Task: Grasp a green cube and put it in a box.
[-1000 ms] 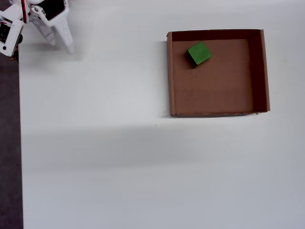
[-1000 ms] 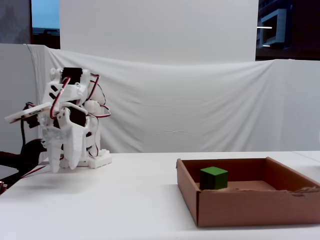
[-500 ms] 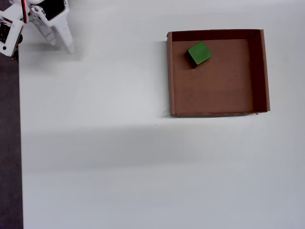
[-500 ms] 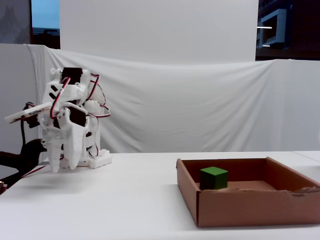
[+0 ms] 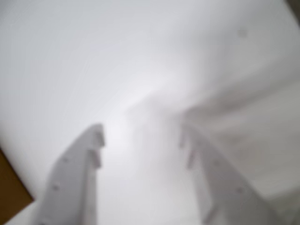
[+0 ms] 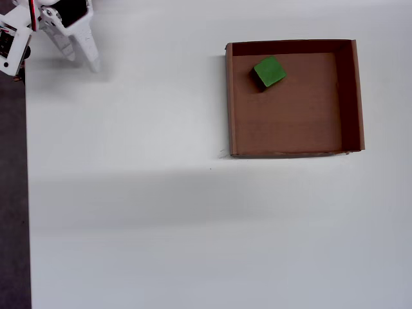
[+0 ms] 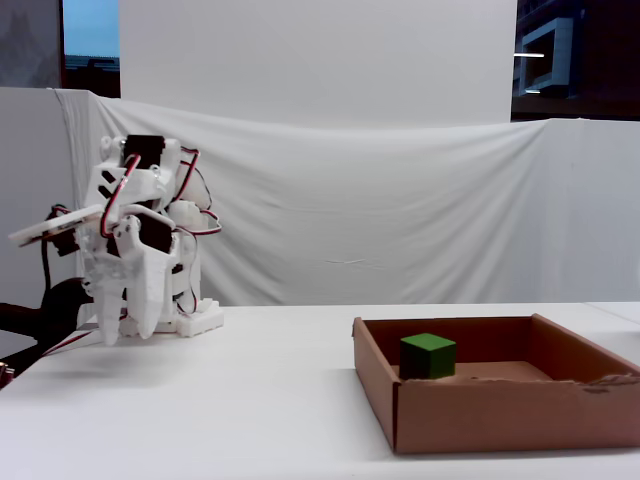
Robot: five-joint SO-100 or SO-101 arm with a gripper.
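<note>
We are looking down, in the overhead view, on the green cube (image 6: 269, 71) sitting inside the box (image 6: 347, 96), on the brown floor near the top-left corner as that view shows it, turned a little against the walls and close to the top wall without clearly touching it. In the fixed view we are seeing the same green cube (image 7: 428, 356) resting on the floor at the left end of the box (image 7: 500, 415), behind the near wall and beside the left one. The near wall's top edge is looking slightly ragged toward its right end.

We are seeing the gripper (image 6: 84, 56) far off in the top-left corner of the overhead view, well apart from the box, at the edge of the white table (image 6: 161, 212). In the fixed view the white arm (image 7: 140, 215), with its red and black wires, is folded over its base and the gripper (image 7: 128, 335) is pointing down just above the table. In the blurred wrist view the two fingers (image 5: 77, 180) of the gripper (image 5: 140, 138) are standing apart with a clear gap between them, holding nothing; only white surface is showing there.

We are finding no brand, label or legible writing on the box, the cube or the arm.

A white cloth backdrop (image 7: 400, 220) is hanging behind the table.
</note>
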